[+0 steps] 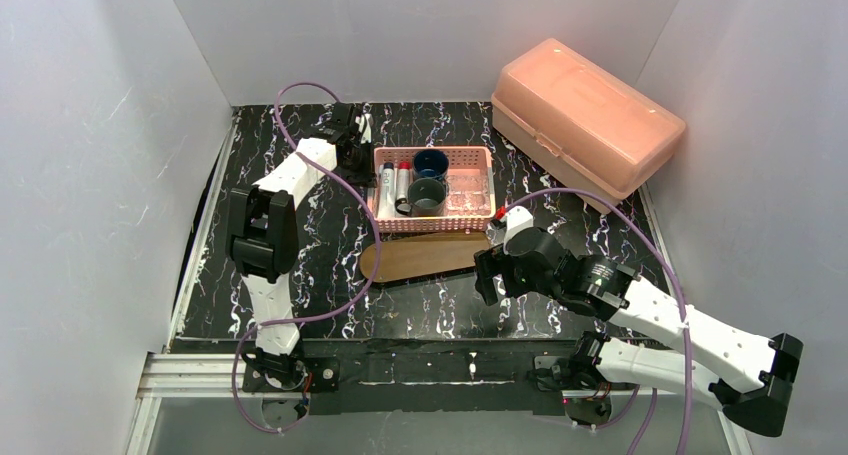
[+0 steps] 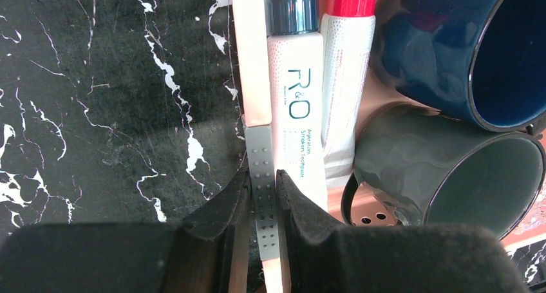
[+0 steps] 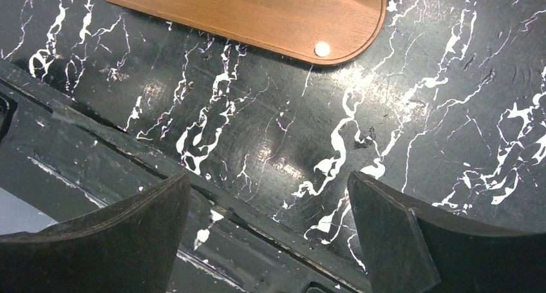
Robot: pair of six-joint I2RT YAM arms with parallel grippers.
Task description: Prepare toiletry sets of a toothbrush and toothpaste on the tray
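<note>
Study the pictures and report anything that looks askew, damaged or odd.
The tray lies slanted on the table, its left end nearer the front edge. In the right wrist view two white round pads show on its upper face, like feet, so it may be upside down. Nothing looks spilled or broken.

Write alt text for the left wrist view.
The left claw is shut on the grey dotted grip on a pink basket's rim. Right of it lie a white toothpaste tube with a dark cap and a red-capped tube, then a grey-green mug and a dark blue mug; black marbled table fills the left.
</note>
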